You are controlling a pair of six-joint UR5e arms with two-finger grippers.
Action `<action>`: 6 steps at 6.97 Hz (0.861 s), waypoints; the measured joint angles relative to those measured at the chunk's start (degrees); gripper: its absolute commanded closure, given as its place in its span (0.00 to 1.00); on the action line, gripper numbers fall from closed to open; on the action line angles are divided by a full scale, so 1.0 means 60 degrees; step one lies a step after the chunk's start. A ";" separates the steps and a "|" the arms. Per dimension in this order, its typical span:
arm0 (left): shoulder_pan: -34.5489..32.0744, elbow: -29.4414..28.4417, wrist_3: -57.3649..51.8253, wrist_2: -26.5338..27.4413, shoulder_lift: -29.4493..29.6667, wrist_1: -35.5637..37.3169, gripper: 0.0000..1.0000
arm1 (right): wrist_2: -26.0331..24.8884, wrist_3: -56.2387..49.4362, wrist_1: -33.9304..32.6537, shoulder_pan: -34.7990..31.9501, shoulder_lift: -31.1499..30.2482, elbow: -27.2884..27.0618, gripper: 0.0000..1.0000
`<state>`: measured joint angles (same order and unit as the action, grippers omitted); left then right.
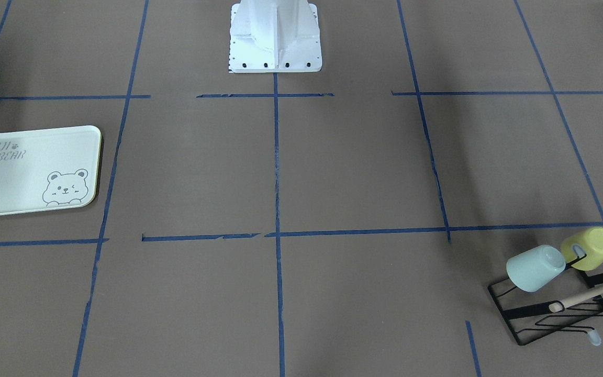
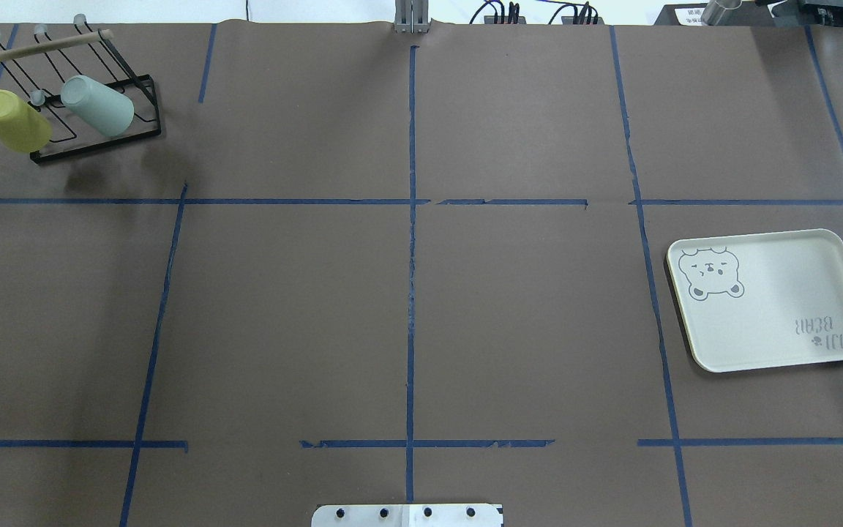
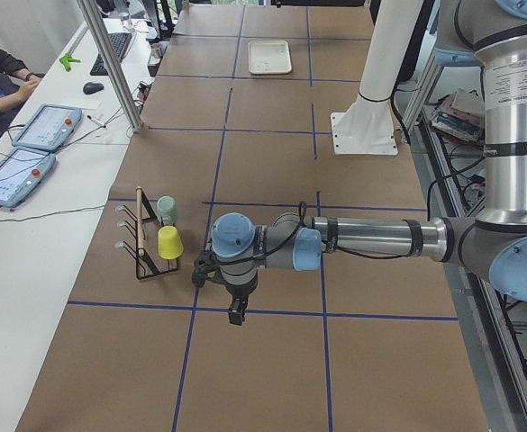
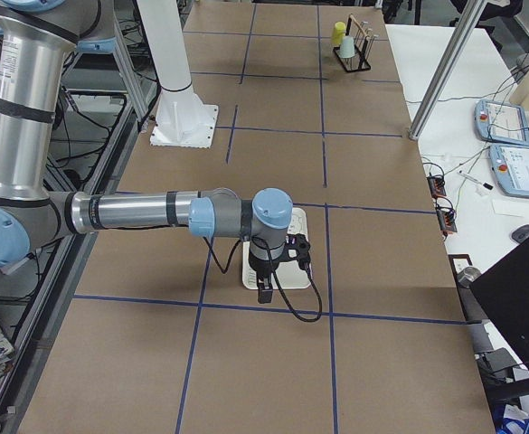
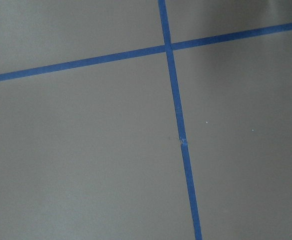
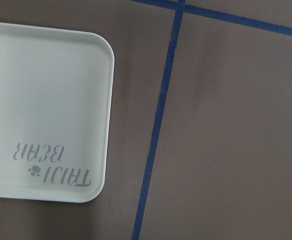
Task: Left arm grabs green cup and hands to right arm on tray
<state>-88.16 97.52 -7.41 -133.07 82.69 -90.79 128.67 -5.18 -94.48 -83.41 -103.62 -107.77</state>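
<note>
The green cup (image 1: 534,268) is a pale mint tumbler hanging tilted on a black wire rack (image 1: 542,319). It also shows in the overhead view (image 2: 97,105) and the left side view (image 3: 167,210). The empty tray (image 2: 780,293) with the bear drawing lies flat at the table's other end, and shows again in the front view (image 1: 19,173) and the right wrist view (image 6: 46,100). My left gripper (image 3: 236,315) hangs above the table a little away from the rack; I cannot tell if it is open. My right gripper (image 4: 264,294) hangs over the tray's edge; I cannot tell its state.
A yellow-green cup (image 1: 592,247) hangs on the same rack beside the mint one, under a wooden bar (image 2: 34,47). The white post stands at mid table edge. Blue tape lines grid the brown table. A metal pole (image 3: 110,63) and an operator's desk flank the rack side.
</note>
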 measured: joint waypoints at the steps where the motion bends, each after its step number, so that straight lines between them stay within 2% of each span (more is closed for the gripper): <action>1: 0.0000 0.0001 0.0000 0.0010 -0.0001 -0.0004 0.00 | 0.0000 0.0000 0.0000 0.0000 0.0000 -0.0005 0.00; 4: 0.0037 0.0013 0.0010 0.0054 0.0043 -0.0043 0.00 | 0.0000 0.0009 0.0000 0.0000 0.0000 -0.0068 0.00; 6: 0.0054 0.0038 0.0058 0.0031 0.0357 -0.0886 0.00 | 0.0000 0.0008 0.0000 0.0000 0.0022 -0.0085 0.00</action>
<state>-87.83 97.75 -7.07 -132.88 84.84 -96.10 128.67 -5.14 -94.48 -83.41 -103.49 -108.28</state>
